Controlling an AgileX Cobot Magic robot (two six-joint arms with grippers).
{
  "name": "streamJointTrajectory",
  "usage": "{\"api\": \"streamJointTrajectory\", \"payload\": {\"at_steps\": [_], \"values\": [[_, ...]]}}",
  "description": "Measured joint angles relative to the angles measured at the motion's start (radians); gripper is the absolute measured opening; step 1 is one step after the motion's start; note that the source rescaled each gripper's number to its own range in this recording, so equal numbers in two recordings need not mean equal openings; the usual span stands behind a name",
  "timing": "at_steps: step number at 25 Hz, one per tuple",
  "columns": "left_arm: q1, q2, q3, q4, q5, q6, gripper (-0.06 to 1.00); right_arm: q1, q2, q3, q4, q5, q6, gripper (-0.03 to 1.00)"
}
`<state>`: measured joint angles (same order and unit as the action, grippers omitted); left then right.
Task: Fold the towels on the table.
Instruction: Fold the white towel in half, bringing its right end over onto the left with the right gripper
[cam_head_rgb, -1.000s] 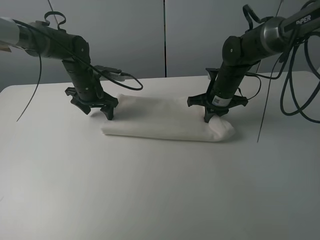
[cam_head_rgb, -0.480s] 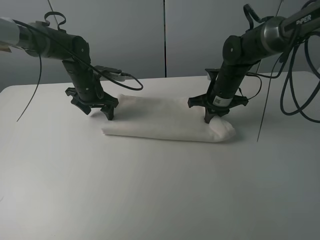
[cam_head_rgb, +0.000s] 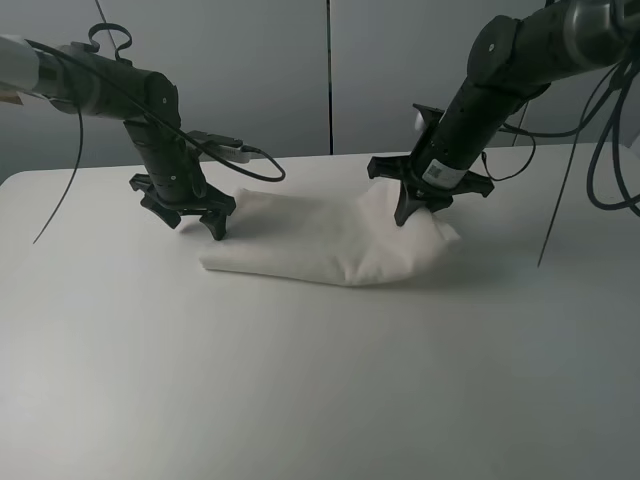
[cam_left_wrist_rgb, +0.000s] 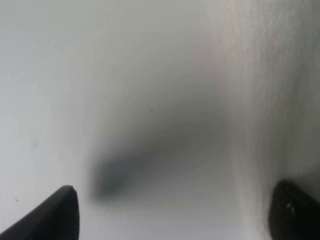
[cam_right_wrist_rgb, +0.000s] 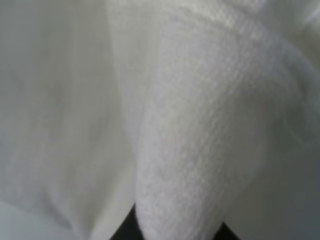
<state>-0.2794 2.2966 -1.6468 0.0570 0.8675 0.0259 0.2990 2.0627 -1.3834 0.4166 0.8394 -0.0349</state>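
The white towel (cam_head_rgb: 320, 245) lies as a long folded strip across the middle of the white table (cam_head_rgb: 300, 380). My right gripper (cam_head_rgb: 412, 210) is shut on the towel's right end and holds it lifted, so the cloth bunches up below it. In the right wrist view the pinched terry cloth (cam_right_wrist_rgb: 210, 130) fills the frame. My left gripper (cam_head_rgb: 203, 225) is low at the towel's left end. In the left wrist view its fingertips (cam_left_wrist_rgb: 62, 212) stand wide apart and empty over the table, with the towel edge (cam_left_wrist_rgb: 280, 100) beside one of them.
Black cables (cam_head_rgb: 600, 150) hang from the right arm and another runs over the left arm (cam_head_rgb: 250, 155). A grey wall panel (cam_head_rgb: 330, 70) stands behind the table's far edge.
My right gripper has risen and moved left and back with the towel's right end, which has lifted and bunched the strip. The left gripper has not moved.
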Motion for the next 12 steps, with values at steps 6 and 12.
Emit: {"api": "streamJointTrajectory", "payload": {"at_steps": [6,12], "values": [[0.0,0.0,0.0,0.0,0.0,0.0,0.98,0.0,-0.005,0.002,0.229,0.004,-0.128,0.04],[0.0,0.0,0.0,0.0,0.0,0.0,0.98,0.02,-0.005,0.002,0.394,-0.023,-0.223,0.04]]}}
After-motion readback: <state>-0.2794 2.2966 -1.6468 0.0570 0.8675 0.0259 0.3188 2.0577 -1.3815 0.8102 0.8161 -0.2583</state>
